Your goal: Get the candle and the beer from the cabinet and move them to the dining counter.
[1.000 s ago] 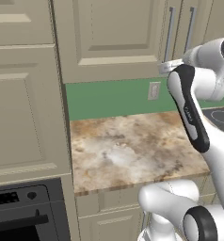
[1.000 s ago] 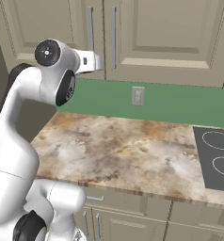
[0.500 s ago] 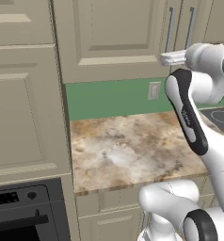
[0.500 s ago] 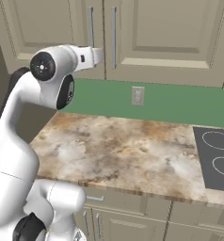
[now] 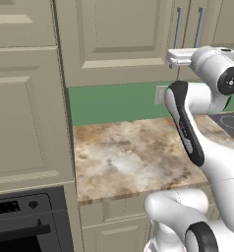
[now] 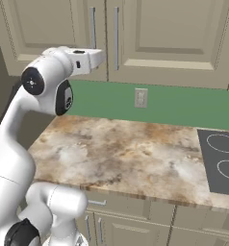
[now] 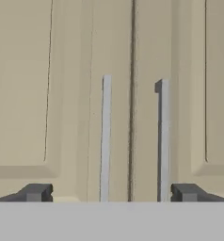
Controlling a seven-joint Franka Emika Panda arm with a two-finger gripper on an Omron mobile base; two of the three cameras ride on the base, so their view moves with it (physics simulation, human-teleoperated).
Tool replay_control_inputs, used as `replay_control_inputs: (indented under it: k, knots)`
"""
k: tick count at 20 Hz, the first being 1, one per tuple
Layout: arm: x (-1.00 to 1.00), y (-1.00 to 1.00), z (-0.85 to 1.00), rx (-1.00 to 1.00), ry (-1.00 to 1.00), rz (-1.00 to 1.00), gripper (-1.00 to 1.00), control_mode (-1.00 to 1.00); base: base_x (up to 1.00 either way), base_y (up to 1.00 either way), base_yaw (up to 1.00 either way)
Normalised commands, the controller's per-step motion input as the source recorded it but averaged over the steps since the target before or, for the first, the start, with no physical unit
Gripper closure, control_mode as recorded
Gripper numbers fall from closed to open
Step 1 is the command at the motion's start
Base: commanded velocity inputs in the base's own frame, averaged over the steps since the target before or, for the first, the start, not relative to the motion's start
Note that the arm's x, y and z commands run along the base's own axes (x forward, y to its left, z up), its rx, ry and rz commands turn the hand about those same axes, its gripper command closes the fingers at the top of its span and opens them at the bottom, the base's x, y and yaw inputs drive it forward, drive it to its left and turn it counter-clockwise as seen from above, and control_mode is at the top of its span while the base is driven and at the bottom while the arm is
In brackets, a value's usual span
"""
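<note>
Left base view: hand tilted further upward than a second ago, its wrist end lower and drawn back from the cabinet, gripper point(image 5: 174, 58) now level with the lower ends of the grey bar handles point(image 5: 178, 24); reads as the approach to open a door, first step of the task. Both doors closed, so contents hidden; candle and beer presumably inside, not confirmed. Right base view: same upward tilt, with the wrist lower and drawn back, hand just in front of the door seam above the marbled worktop point(image 6: 131, 153), near the white wall socket point(image 6: 141, 98) and black cooktop point(image 6: 222, 161). Hand view: fingertips point(image 7: 36, 192) spread wide, nothing held, straddling both handles point(image 7: 106, 136) without touching them. Dining counter elsewhere; location cannot be told.
</note>
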Motion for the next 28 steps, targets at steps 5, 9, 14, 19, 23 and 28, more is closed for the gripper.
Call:
replay_control_inputs:
  k: [5, 9, 14, 19, 23, 28]
  knots:
    - [-0.15, 0.01, 0.00, 0.00, -0.15, -0.04, -1.00, -1.00, 0.00, 0.00, 0.00]
    - [-0.02, 0.00, 0.00, 0.00, -0.10, 0.00, -1.00, -1.00, 0.00, 0.00, 0.00]
    - [0.07, -0.04, 0.00, 0.00, -0.04, 0.20, -1.00, -1.00, 0.00, 0.00, 0.00]
    - [0.10, -0.06, 0.00, 0.00, -0.06, 0.22, -1.00, -1.00, 0.00, 0.00, 0.00]
    - [0.19, -0.07, 0.01, 0.03, 0.00, 0.08, -1.00, -1.00, 0.00, 0.00, 0.00]
    - [0.08, -0.06, 0.02, 0.00, -0.02, 0.00, -1.00, -1.00, 0.00, 0.00, 0.00]
